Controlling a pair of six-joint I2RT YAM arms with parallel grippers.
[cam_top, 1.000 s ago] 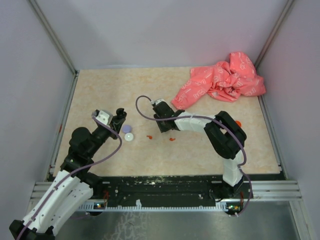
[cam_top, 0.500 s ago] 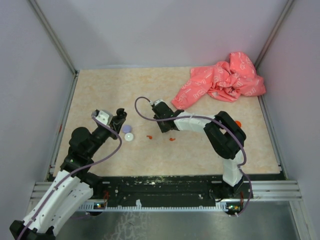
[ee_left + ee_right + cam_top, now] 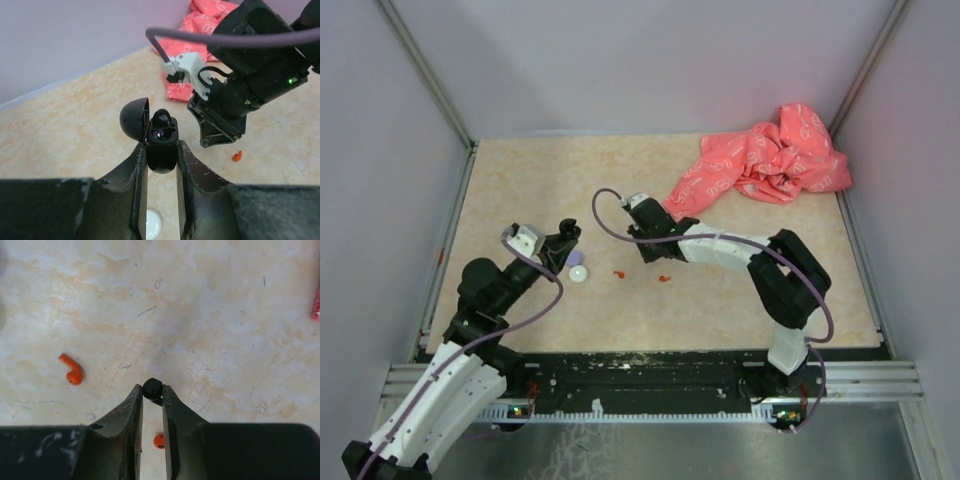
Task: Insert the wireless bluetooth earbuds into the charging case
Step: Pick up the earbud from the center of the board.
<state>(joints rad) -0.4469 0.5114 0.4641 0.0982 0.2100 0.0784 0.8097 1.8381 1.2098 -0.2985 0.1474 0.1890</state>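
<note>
Right gripper [image 3: 152, 396] is clenched on a black earbud [image 3: 152, 388], pinched at the very fingertips above the table [image 3: 225, 315]. Two red earbuds [image 3: 71, 371] lie beneath, one to its left, one under the fingers. Farther off, the left gripper [image 3: 161, 155] clamps the open charging case [image 3: 161, 145]. So shallow a hold could let the bud squirt out or twist on meeting the case. Its bulb points out past the tips, and its long axis seems to run back along the fingers.
</note>
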